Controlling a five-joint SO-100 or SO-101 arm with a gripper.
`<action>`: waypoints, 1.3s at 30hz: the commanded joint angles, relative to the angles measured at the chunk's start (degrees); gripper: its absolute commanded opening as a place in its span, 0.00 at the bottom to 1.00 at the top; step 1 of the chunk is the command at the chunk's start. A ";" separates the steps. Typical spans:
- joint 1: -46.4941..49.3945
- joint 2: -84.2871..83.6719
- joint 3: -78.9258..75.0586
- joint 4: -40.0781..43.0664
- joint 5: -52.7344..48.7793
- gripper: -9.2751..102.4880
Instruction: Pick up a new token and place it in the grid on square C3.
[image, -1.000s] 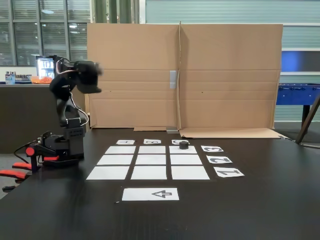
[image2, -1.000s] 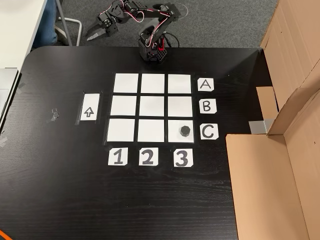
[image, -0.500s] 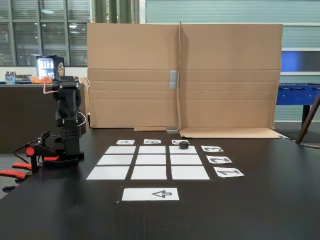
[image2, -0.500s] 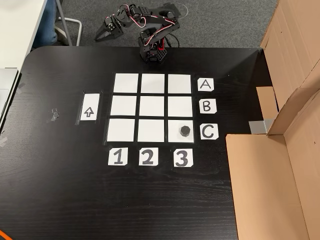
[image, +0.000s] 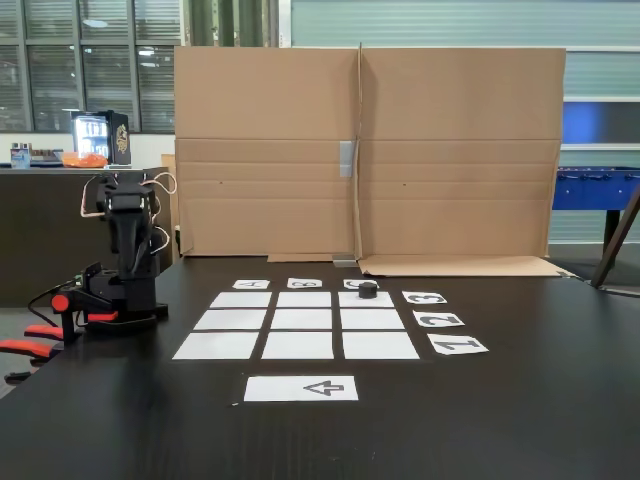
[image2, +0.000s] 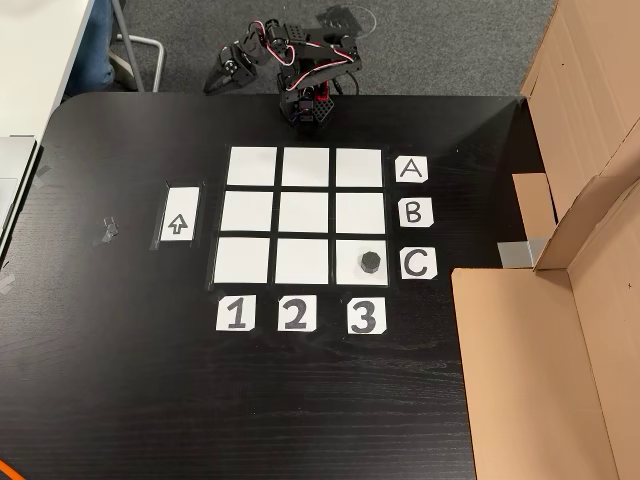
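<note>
A small black token (image2: 371, 262) (image: 368, 290) rests on square C3 (image2: 346, 276) (image: 350, 300), the corner cell of the grid (image2: 305, 215) (image: 298, 322) where the C label meets the 3 label. No other cell holds anything. The arm (image: 126, 225) is folded up over its base at the far edge of the table, beyond row A. Its gripper (image2: 212, 84) hangs past the table edge, pointing down and left in that fixed view, far from the token. The jaws look shut with nothing in them.
A white sheet with an arrow (image2: 180, 216) (image: 300, 388) lies beside column 1. Number labels (image2: 294, 314) and letter labels (image2: 414, 212) border the grid. A tall cardboard wall (image: 360, 150) (image2: 560, 300) stands beyond column 3. Red clamps (image: 60, 305) hold the base.
The arm has folded back over its base, and the gripper has drawn in towards it. The token has stayed on C3.
</note>
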 joint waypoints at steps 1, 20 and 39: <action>0.44 2.64 1.23 2.55 -0.88 0.08; 0.44 13.71 10.02 10.55 -1.05 0.08; 0.53 13.71 10.55 10.28 -1.14 0.08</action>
